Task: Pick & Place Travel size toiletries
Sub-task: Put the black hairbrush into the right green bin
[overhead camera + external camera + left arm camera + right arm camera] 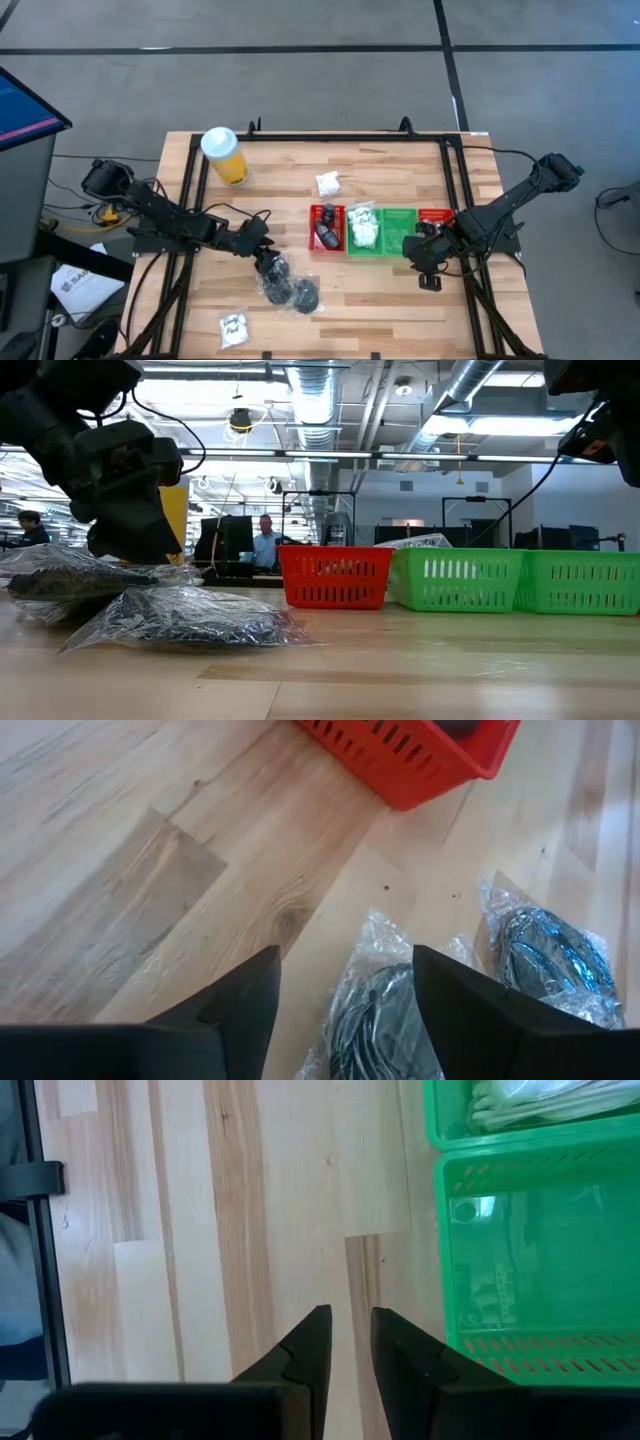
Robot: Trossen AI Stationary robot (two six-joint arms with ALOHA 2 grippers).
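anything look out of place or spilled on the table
Nothing spilled or damaged. Toiletries lie scattered outside the trays: two clear bags of black pieces under the open left hand, and white sachets near the front edge and behind the red tray.

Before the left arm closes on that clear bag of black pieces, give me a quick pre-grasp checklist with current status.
1. Left gripper open: ok.
2. Clear crinkly bag of black round pieces between its fingers: ok.
3. Second clear bag apart from the fingers: ok.
4. Red slotted plastic tray has room: cannot tell; dark items already inside.
5. Right gripper away from the left arm's side, beside the empty green tray: ok.
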